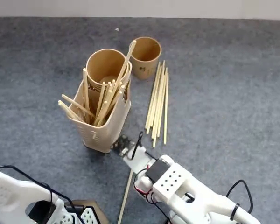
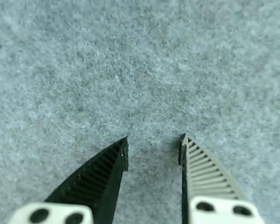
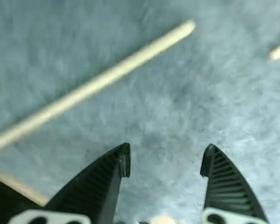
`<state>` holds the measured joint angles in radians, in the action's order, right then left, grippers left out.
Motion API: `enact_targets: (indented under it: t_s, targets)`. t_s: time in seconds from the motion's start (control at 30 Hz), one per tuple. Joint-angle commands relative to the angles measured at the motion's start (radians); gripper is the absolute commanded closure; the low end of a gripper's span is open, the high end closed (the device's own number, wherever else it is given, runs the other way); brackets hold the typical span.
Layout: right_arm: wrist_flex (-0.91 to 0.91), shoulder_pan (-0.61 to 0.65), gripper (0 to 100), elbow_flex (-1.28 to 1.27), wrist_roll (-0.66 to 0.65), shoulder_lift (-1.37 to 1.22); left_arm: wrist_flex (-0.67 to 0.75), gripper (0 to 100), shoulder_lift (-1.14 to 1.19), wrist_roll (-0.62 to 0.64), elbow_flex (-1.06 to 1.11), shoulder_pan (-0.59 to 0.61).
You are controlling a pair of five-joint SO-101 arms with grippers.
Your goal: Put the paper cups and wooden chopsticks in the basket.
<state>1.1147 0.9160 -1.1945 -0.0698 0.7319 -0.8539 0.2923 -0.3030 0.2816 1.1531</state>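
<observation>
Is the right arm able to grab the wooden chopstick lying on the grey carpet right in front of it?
Probably yes: the right gripper is open, and nothing lies between it and the wooden chopstick.

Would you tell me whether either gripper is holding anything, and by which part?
Nothing: the left gripper and right gripper both show open, empty jaws.

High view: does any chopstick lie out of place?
Yes: a single chopstick lies alone on the carpet in front of the basket, apart from the loose bundle lying beside the basket.
</observation>
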Motion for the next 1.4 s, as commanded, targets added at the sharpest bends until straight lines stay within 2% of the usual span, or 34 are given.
enact_targets:
  t_s: [0.0, 0.13, 0.33, 0.47, 0.57, 0.7, 0.97, 1.17, 1.37]
  targets:
    - [0.065, 0.01, 75.3, 0.007, -0.133, 0.051, 0.017, 79, 0.001, -0.002, -0.005, -0.033]
    - [0.156, 0.027, 75.3, 0.059, -0.229, 0.12, 0.018, 79, 0.001, -0.002, -0.005, -0.036]
    - [0.386, 0.288, 75.3, 0.125, -0.601, 0.252, 0.018, 79, 0.001, -0.002, -0.005, -0.039]
    - [0.398, 0.386, 75.3, 0.26, -0.7, 0.259, 0.018, 79, 0.001, -0.002, -0.005, -0.041]
    - [0.283, 0.377, 75.3, 0.321, -0.707, 0.205, 0.015, 79, 0.001, -0.002, -0.004, -0.036]
    - [0.157, 0.378, 75.3, 0.28, -0.68, 0.065, 0.02, 79, 0.001, -0.003, 0.013, -0.033]
    - [0.097, 0.487, 75.3, 0.266, -0.672, -0.117, 0.02, 79, 0.001, -0.003, 0.016, -0.036]
    - [-0.031, 0.55, 75.3, 0.143, -0.674, -0.189, 0.02, 79, 0.001, -0.003, 0.016, -0.033]
    - [-0.051, 0.558, 76.5, 0.119, -0.671, -0.318, 0.02, 79, 0.001, -0.003, 0.019, -0.031]
